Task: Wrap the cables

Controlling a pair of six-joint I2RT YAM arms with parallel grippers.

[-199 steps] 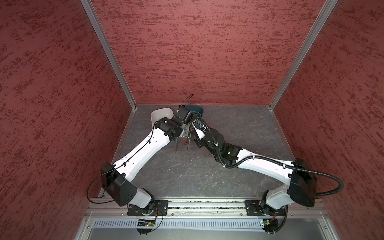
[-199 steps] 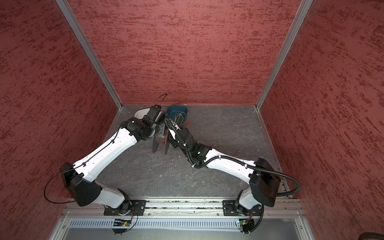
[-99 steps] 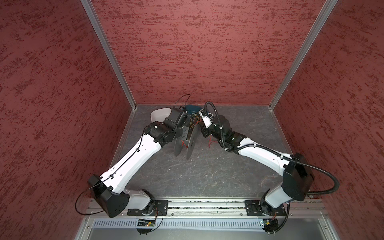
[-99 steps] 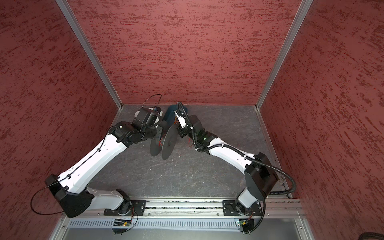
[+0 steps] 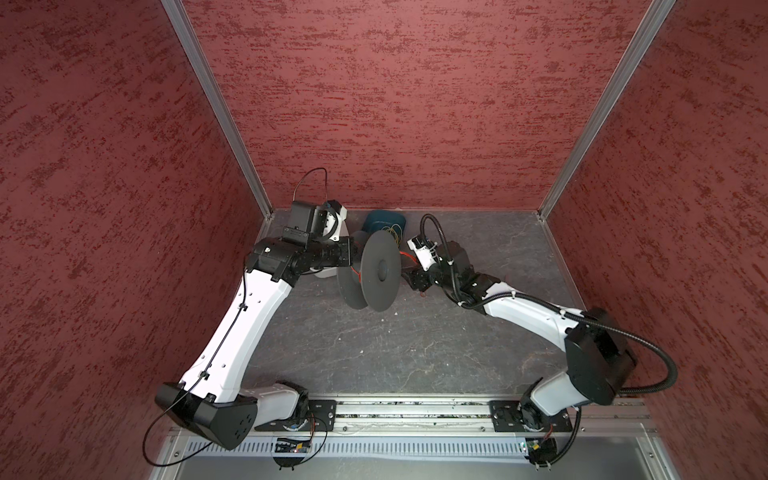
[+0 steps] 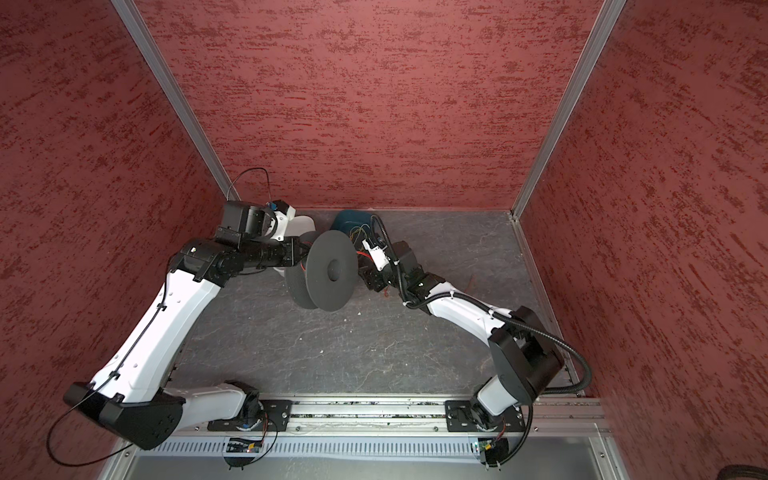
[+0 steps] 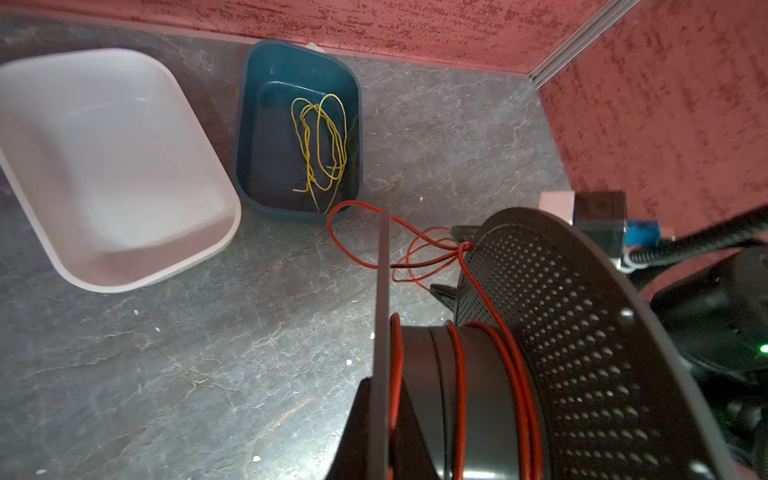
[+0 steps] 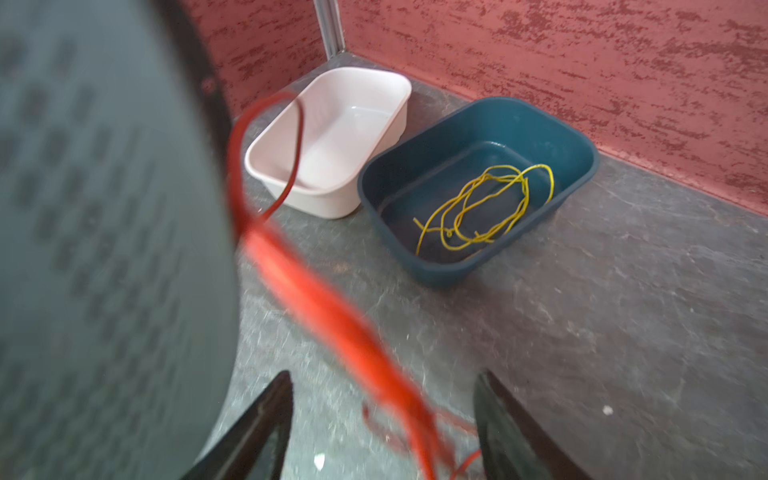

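The left gripper [image 7: 384, 399] has its jaws clamped on one flange of the black spool [image 5: 380, 270], at the far middle of the counter [image 7: 166, 374]. The red cables [image 7: 459, 374] wrap its hub. Loose loops trail right, just near of the teal bin [image 7: 249, 124] — passing unpinched between the parted jaws of the right gripper [image 8: 384, 376].

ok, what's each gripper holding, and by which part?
Left gripper clamps the spool by one flange's edge. Right gripper open, holds nothing; red cable runs between its jaws.
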